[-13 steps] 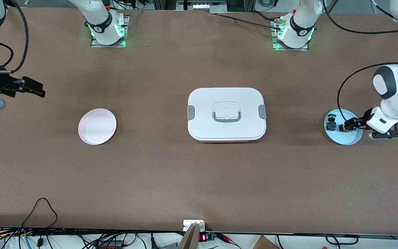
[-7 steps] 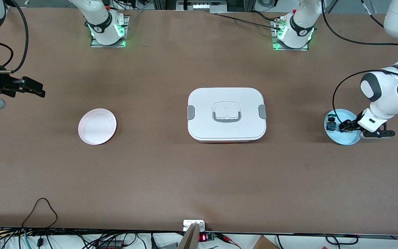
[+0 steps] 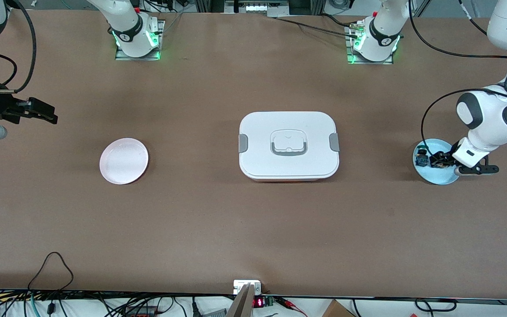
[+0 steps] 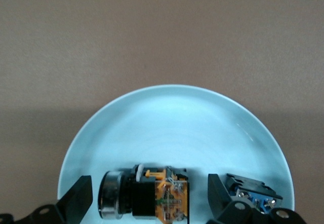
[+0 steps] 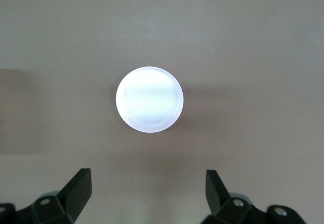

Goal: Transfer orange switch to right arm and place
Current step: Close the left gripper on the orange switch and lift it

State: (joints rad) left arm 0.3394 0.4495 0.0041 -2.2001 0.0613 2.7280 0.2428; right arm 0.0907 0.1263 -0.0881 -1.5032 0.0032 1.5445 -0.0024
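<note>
At the right edge of the front view, the left gripper sits low in the pale blue dish, fingers spread either side of the orange switch but not pinching it, apparently lined up to grasp; the blue part lies just beside; at the upper left edge the right gripper waits released above bare table near the pink plate, probably the drop spot; a white lidded box sits mid-frame.

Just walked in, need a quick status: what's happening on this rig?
The left gripper is down over the light blue plate at the left arm's end of the table, open fingers straddling the orange switch, not yet gripped. A blue part lies beside it. The right gripper waits open above the table near the pink plate. A closed white box sits mid-table.
</note>
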